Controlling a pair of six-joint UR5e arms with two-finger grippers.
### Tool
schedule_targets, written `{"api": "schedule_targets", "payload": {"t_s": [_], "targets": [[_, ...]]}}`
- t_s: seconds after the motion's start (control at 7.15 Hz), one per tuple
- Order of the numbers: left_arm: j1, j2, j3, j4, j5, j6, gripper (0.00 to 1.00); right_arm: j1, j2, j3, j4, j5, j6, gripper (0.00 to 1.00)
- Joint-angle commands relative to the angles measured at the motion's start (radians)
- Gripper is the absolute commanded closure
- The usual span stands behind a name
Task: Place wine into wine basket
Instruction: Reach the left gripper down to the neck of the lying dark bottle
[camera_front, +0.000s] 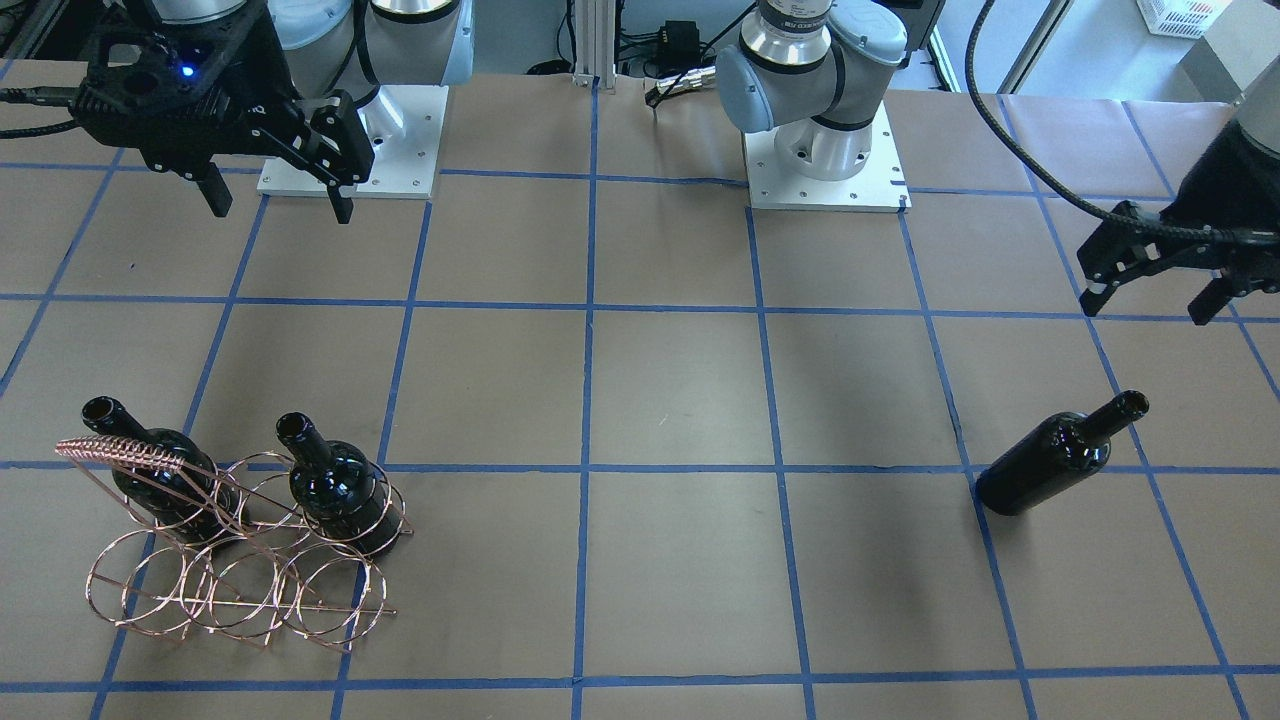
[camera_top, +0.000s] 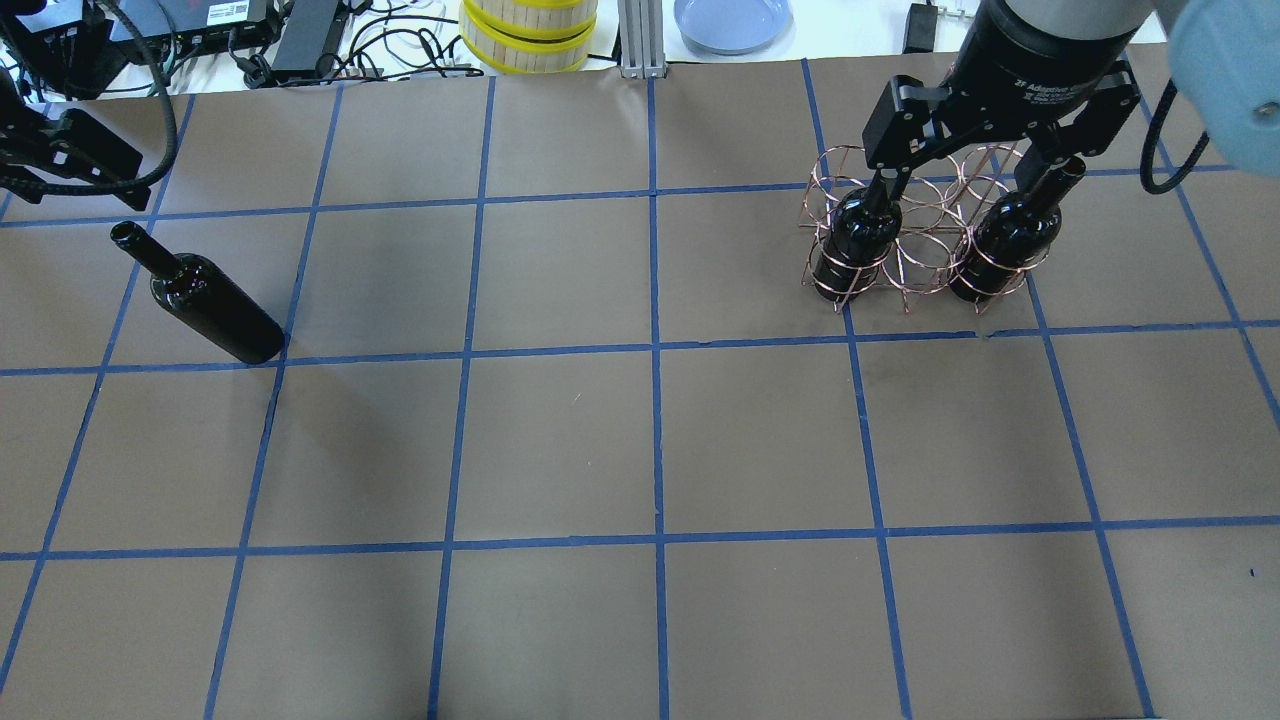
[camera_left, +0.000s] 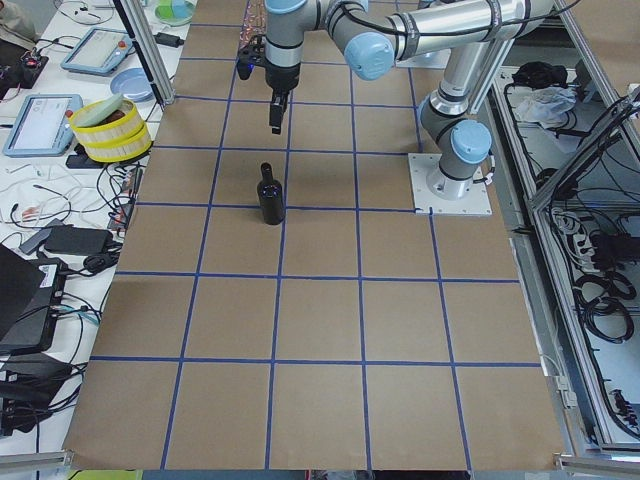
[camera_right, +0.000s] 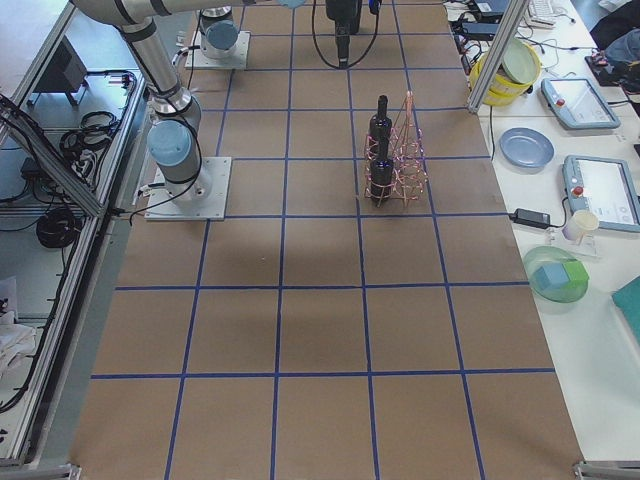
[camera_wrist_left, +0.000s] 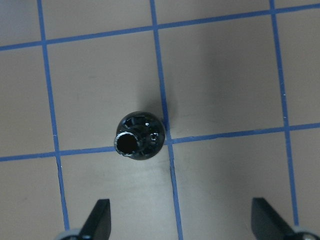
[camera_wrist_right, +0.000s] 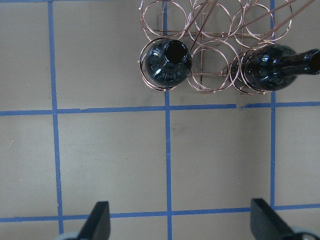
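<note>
left arm (camera_front: 790, 80) and right arm (camera_front: 415, 40): silver tubes, pale grey-blue joint caps, each on a white square base plate (camera_front: 870, 195) dotted with screws. matte black right gripper (camera_front: 280, 208), far from that plate, shows a blue light (camera_front: 186, 70). a braided cable (camera_front: 1000, 130) reaches the black left gripper (camera_front: 1148, 310).

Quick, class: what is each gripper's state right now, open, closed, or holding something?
Left gripper: open, holding nothing.
Right gripper: open, holding nothing.
</note>
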Motion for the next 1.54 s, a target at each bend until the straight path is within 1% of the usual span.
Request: {"api": "schedule_targets", "payload": {"t_s": [0.0,0.14,0.28,0.42,0.84,1.12,1.26,1.4], "targets": [[0.070,-0.043,-0.093,0.194,-0.009,0.185,0.00,0.000,0.000,0.000,0.000,0.000,-0.001,0.00],[0.070,-0.060,-0.129,0.252,-0.033,0.189,0.00,0.000,0.000,0.000,0.000,0.000,-0.001,0.00],[0.070,-0.075,-0.143,0.263,-0.091,0.188,0.00,0.000,0.000,0.000,0.000,0.000,-0.001,0.00],[0.070,-0.088,-0.144,0.269,-0.113,0.186,0.00,0.000,0.000,0.000,0.000,0.000,-0.001,0.00],[0.070,-0.131,-0.144,0.329,-0.109,0.189,0.00,0.000,0.000,0.000,0.000,0.000,-0.001,0.00],[0.070,-0.140,-0.146,0.324,-0.110,0.186,0.02,0.000,0.000,0.000,0.000,0.000,-0.001,0.00],[0.070,-0.140,-0.153,0.323,-0.112,0.186,0.07,0.000,0.000,0.000,0.002,0.000,-0.001,0.00],[0.070,-0.142,-0.154,0.317,-0.110,0.186,0.15,0.000,0.000,0.000,0.002,0.000,-0.001,0.00]]}}
